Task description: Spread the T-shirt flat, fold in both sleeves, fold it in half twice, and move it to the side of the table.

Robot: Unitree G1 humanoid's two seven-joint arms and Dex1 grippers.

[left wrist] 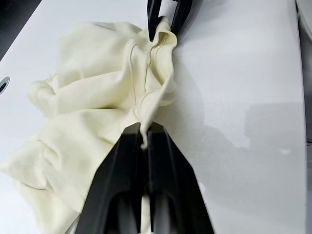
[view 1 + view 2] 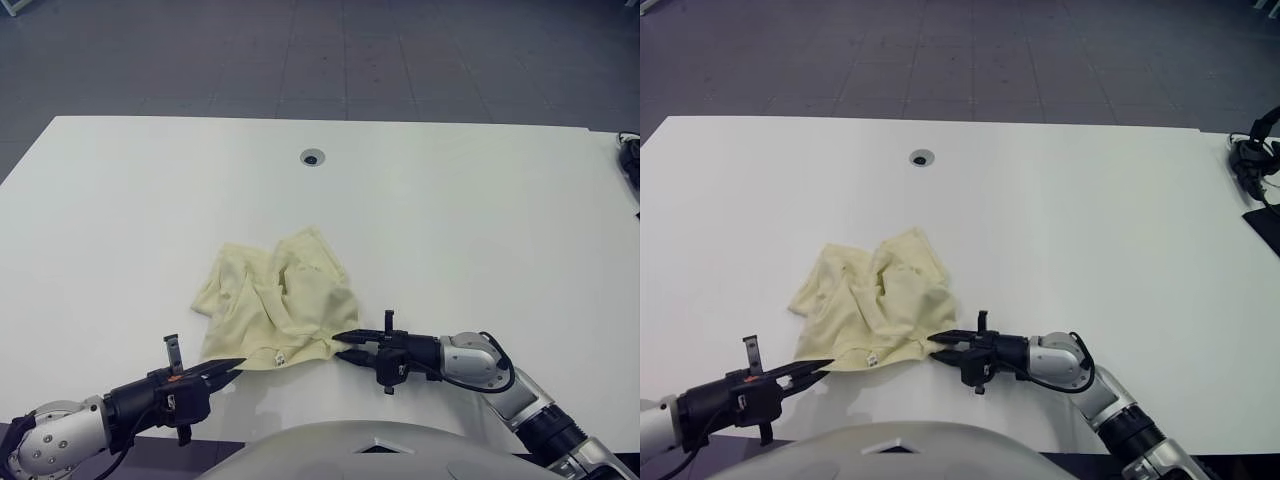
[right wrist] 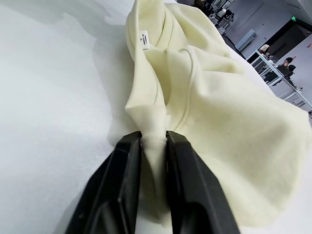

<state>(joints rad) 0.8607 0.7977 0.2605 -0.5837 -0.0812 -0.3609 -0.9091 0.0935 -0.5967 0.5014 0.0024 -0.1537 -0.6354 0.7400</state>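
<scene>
The T-shirt (image 2: 275,305) lies in a pale yellow heap on the white table (image 2: 450,220), close to the near edge and a little left of the middle. It is not yet spread, so the first step of the task looks to be in hand.

Both arms reach in low from the near side, one at each near corner of the heap. The left gripper (image 2: 232,366) is at the near left corner. Its wrist view shows the fingers pressed together on a thin fold of cloth. The right gripper (image 2: 345,345) is at the near right corner, and its wrist view shows the fingers pinching a bunched tuck of the edge. Holding two well-separated points on one edge is probably meant to let the arms draw the cloth apart and lay it open.

A small white label (image 3: 144,39) sits on the edge between the two grips. I cannot tell whether it marks the neck or a side seam. The sleeves and collar are lost among the folds, so which part each gripper holds is unclear. A small round hole (image 2: 312,157) sits in the table, far beyond the shirt. Some black gear (image 2: 1250,160) at the far right is cut off by the picture edge.
</scene>
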